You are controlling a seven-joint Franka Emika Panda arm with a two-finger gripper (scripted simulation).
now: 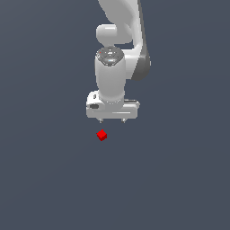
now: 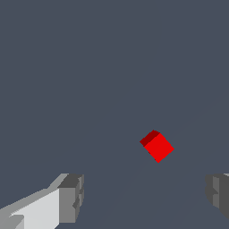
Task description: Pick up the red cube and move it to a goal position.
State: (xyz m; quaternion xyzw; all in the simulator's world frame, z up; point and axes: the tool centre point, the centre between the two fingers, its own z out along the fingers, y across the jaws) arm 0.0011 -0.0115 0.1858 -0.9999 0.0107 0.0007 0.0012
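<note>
gripper (image 1: 112, 121) spread wide, holds nothing | red cube (image 1: 102, 134) lies apart, ahead of the fingertips, off-centre toward exterior view's left | cube sits turned diagonal to the jaws

I count one red cube (image 1: 102, 135), and the wrist view shows the same single cube (image 2: 157, 146). I count one robot arm (image 1: 117, 54), carrying one end effector (image 1: 112, 120) with two fingers (image 2: 71, 198), spread apart. In the exterior view the cube sits at about seven o'clock from the end effector.
</note>
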